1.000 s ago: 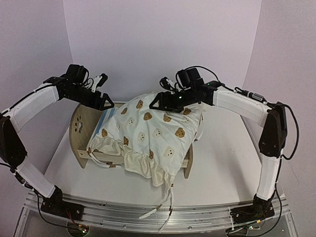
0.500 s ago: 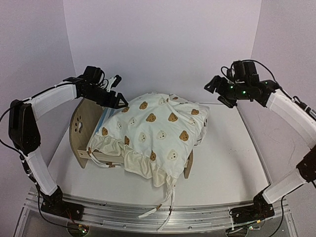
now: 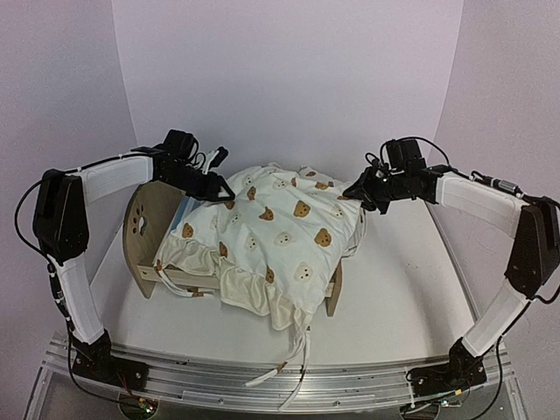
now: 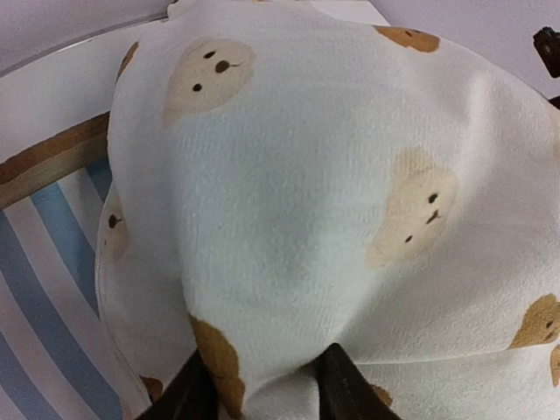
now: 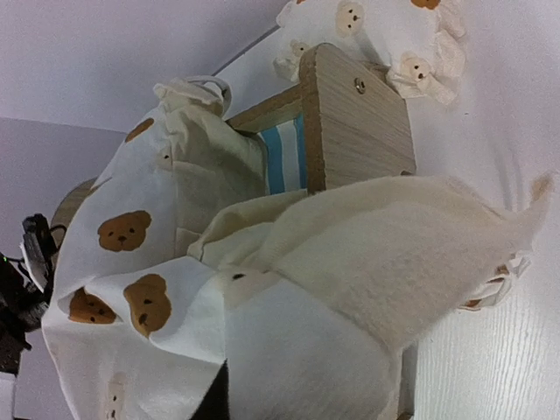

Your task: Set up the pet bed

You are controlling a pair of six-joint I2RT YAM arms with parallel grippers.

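Right jaws back at bedding, grip unclear; left jaws pinch bedding; pet bed beneath both.

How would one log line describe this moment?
bedding heaped on bed | left jaws pinch bedding | right jaws at bedding, grip unclear

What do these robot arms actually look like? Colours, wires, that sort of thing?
Both the left arm and right arm alternate white-cased links with black joint blocks. Thin black cables loop alongside them. The left gripper and right gripper are black, each ending in two slim dark fingers. I can't make out any markings.
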